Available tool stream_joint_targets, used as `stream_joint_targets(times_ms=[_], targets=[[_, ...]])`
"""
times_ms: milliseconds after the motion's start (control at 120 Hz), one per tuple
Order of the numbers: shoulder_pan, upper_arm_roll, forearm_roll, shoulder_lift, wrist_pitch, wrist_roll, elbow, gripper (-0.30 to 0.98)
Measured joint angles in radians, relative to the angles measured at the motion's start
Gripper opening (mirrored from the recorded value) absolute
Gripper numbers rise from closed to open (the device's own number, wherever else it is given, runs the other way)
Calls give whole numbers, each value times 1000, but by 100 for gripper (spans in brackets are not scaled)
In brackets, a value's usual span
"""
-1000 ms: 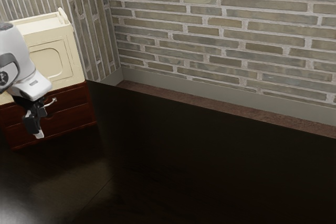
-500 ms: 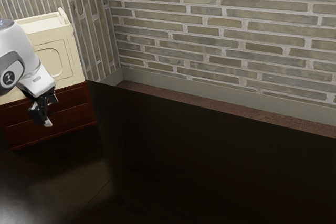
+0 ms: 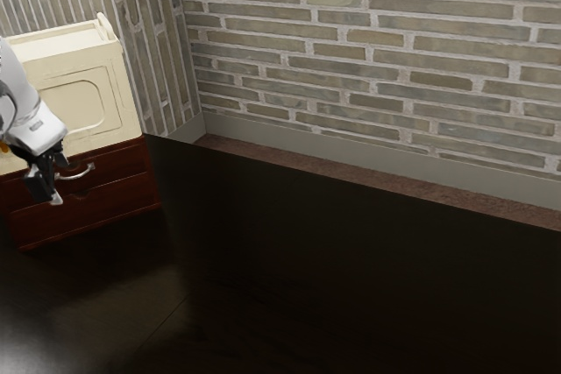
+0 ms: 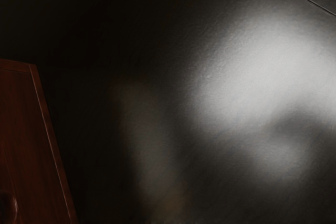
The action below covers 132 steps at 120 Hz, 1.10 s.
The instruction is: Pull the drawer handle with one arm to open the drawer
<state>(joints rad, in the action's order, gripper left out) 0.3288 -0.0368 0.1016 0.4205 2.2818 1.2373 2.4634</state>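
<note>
Shifted toward the exterior view's left, my arm (image 3: 33, 124) bares the handle (image 3: 74, 177) on the upper drawer (image 3: 123, 162), mid-left of frame; jaws near it, open or closed I can't tell, likely placed for hooking it.

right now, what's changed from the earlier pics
My gripper has moved up and toward the exterior view's left, uncovering more of the handle. I see no grasp gained or lost. The drawer and box look unchanged.
</note>
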Motion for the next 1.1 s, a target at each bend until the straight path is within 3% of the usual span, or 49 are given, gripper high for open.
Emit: stream_joint_targets(times_ms=[175,333,533,917,1100], targets=[[26,22,-45,-60,90,-25,8,69],[131,102,-88,-115,157,-58,8,69],[282,238,-71,-177,192,-148,-21,69],[344,246,-57,-350,236,-264,-121,69],[360,242,0,-382,298,-296,-144,69]])
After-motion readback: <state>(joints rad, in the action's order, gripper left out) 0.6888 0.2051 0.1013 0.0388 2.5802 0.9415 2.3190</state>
